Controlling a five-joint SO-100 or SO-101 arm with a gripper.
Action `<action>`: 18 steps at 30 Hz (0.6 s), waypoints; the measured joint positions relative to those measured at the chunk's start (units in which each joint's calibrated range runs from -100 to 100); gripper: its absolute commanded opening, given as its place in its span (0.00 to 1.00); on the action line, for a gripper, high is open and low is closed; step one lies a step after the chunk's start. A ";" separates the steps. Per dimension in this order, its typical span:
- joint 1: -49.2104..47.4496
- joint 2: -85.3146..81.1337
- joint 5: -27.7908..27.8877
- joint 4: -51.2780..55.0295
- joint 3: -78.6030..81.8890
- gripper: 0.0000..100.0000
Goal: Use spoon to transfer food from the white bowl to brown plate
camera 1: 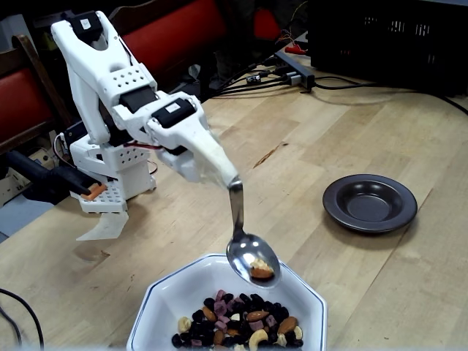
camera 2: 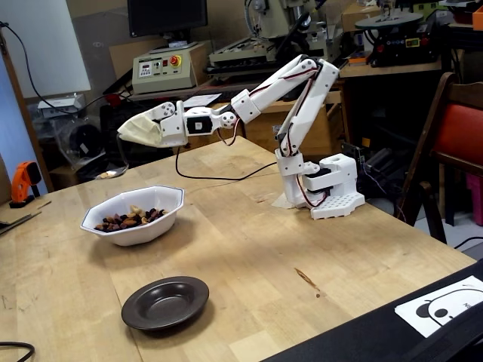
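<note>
My gripper [camera 1: 223,172] is wrapped in a white sheath and shut on the handle of the silver spoon [camera 1: 248,252]. The spoon hangs down, its oval bowl just above the far rim of the white bowl [camera 1: 170,284]. A tan nut piece [camera 1: 261,271] lies in the spoon. The food [camera 1: 241,325], a trail mix, fills the bottom of the white bowl. The brown plate [camera 1: 370,202] is empty, to the right in this fixed view. In the other fixed view the gripper [camera 2: 137,131] holds the spoon [camera 2: 113,173] beyond the white bowl [camera 2: 143,230], with the plate [camera 2: 166,302] nearer the camera.
The arm's base [camera 2: 324,192] stands on the wooden table. A black crate [camera 1: 387,36] and cables [camera 1: 292,73] lie at the back. An orange tool [camera 2: 26,181] sits at the table's left edge. A black mat with a panda sticker [camera 2: 445,309] lies at the lower right.
</note>
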 measured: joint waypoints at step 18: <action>-6.28 -10.05 -0.05 11.40 0.00 0.05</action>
